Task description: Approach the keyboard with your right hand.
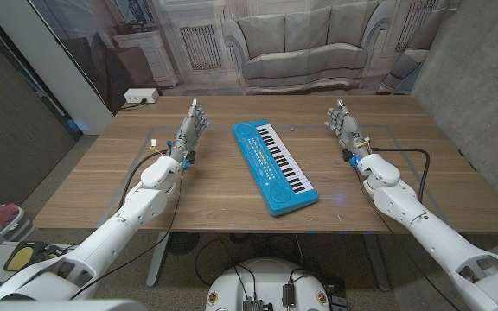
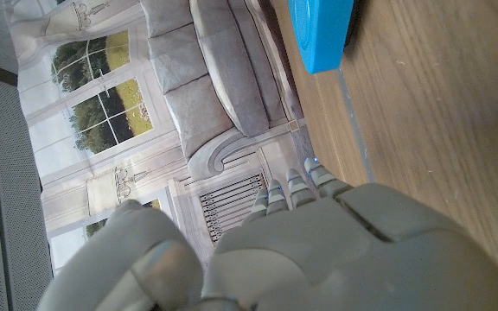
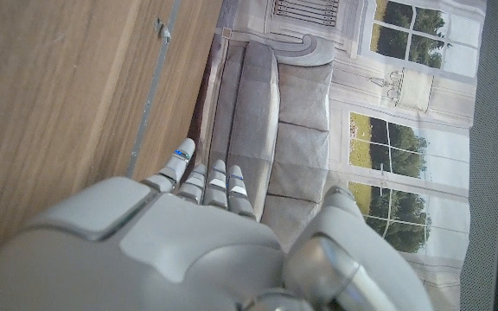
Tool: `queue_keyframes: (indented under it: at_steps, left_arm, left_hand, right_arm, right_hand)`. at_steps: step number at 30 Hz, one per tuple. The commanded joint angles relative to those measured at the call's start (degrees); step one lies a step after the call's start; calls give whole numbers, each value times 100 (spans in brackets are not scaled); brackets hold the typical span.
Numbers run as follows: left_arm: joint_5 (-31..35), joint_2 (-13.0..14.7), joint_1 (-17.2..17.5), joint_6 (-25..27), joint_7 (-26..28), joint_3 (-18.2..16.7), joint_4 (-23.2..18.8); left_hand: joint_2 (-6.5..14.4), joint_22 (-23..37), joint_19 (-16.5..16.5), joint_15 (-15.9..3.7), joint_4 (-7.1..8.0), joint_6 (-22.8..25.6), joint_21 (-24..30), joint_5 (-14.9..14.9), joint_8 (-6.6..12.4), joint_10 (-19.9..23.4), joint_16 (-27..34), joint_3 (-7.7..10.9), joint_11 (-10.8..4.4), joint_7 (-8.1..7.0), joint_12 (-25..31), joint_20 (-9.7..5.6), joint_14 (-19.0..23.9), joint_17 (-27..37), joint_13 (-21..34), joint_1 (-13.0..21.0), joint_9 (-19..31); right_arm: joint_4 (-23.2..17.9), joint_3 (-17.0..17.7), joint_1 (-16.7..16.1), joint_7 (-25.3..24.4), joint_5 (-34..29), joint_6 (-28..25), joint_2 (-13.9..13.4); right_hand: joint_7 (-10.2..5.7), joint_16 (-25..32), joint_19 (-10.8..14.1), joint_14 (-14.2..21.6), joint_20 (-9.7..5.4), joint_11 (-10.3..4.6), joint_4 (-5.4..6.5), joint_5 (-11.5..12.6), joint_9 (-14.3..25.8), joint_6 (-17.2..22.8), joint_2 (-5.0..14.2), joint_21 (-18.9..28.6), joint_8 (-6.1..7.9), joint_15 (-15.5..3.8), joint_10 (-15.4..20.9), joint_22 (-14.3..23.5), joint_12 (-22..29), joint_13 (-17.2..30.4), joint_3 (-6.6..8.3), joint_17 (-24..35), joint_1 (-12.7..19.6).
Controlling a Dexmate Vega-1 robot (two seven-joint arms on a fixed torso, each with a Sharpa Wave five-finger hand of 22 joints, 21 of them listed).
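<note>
Wooden table point(image 1: 214, 194) seen from above, with 2 white robot arms reaching in from the near corners. The right arm runs along the table's right side, its forearm angled toward the far edge. The right hand point(image 1: 344, 123) is held level at the end of it, near the far right corner, fingers point(image 1: 339, 113) pointing level and away from the robot, close together and holding nothing. In the right wrist view the right hand point(image 3: 188, 250) shows from behind, its fingers point(image 3: 206, 183) extended side by side over the wood, with nothing between them.

A blue toy keyboard point(image 1: 274, 165) lies in the middle of the table, set on a diagonal: one end points toward the far edge, the other toward the near right. Its white and black keys run along the side facing the right hand. The keyboard sits well apart from the right hand's fingers, with bare wood between them.

The left arm mirrors the right along the table's left side. The left hand point(image 1: 190, 128) is also held level near the far edge, fingers extended and empty. In the left wrist view the left hand point(image 2: 292, 250) shows from behind, fingertips point(image 2: 294, 183) together, and a blue corner of the keyboard point(image 2: 320, 33) lies on the wood beyond them, not touching.

A black cable point(image 1: 405, 152) trails from the right wrist across the table's right side. Behind the far edge hangs a printed backdrop point(image 1: 301, 43) picturing a grey sofa and windows.
</note>
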Motion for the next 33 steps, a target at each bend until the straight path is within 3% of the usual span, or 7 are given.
queue_keyframes:
  at_steps: [1,15,33]
  left_arm:
    - [67,10,-57,159,139,37,-158]
    - [79,-24,-190,131,12,76,17]
    - [136,226,-74,359,159,17,-514]
  left_hand:
    - [19,26,67,16,23,66,28,56,79,43,56,10,9,19,63,-216,38,18,3,84,8]
    - [113,25,132,34,-24,156,-7,96,103,137,77,45,12,34,95,-197,134,13,-16,193,6]
    - [190,27,252,33,-68,315,-34,123,139,302,114,62,26,36,143,-166,307,12,-29,298,6]
  right_arm:
    - [114,-19,100,110,-24,146,47]
    - [-275,51,-177,-58,-78,191,-105]
    - [-613,66,-218,-95,-343,454,-240]
  right_hand:
    - [17,46,39,82,-155,12,-5,43,26,51,6,29,42,-13,54,26,24,12,47,21,47]
    - [-7,68,103,149,-154,16,-22,43,26,101,25,-10,61,-21,147,28,61,13,50,17,66]
    - [-31,96,186,257,-141,2,-31,41,26,175,47,-63,83,-21,290,31,108,15,44,17,64]
